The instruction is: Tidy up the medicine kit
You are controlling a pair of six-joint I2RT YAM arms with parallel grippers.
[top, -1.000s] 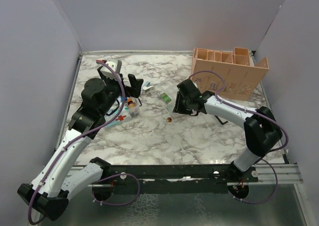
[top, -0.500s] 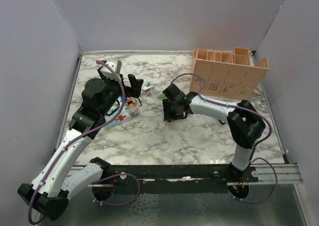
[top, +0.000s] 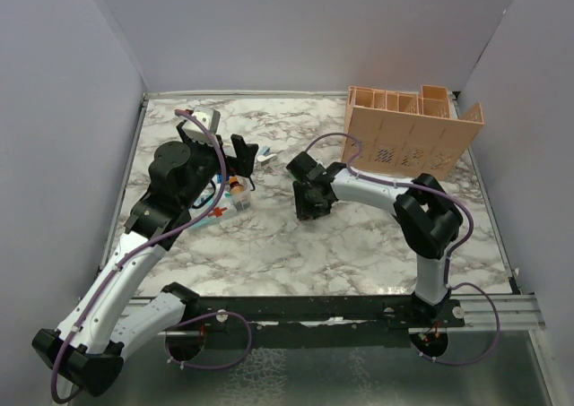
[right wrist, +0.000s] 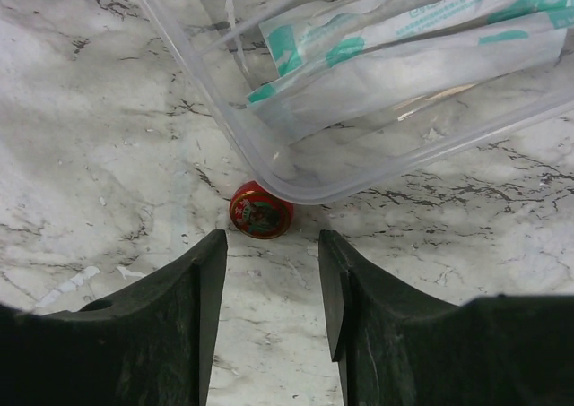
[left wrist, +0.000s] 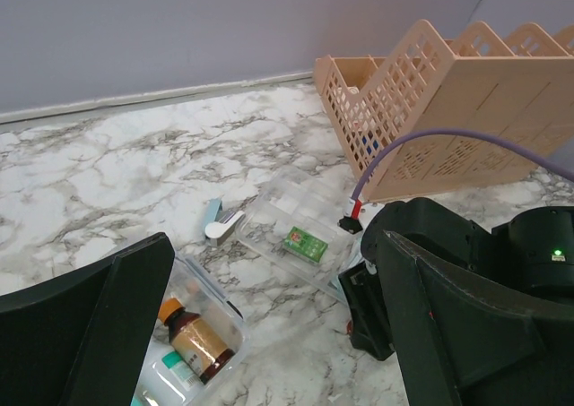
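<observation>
Bright, even, diffuse light, soft faint shadows on the marble table [top: 269, 245], mostly sharp focus

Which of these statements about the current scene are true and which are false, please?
1. A small red tin lies on the marble table beside the corner of a clear container. True.
2. The right gripper is shut on the red tin. False: its jaws stand apart and the tin lies just ahead of them, untouched.
3. The clear container holds white-and-teal packets. True.
4. The brown bottle stands upright on the bare table. False: it lies inside a clear box below the left gripper.
5. The left gripper is open and holds nothing. True.
</observation>
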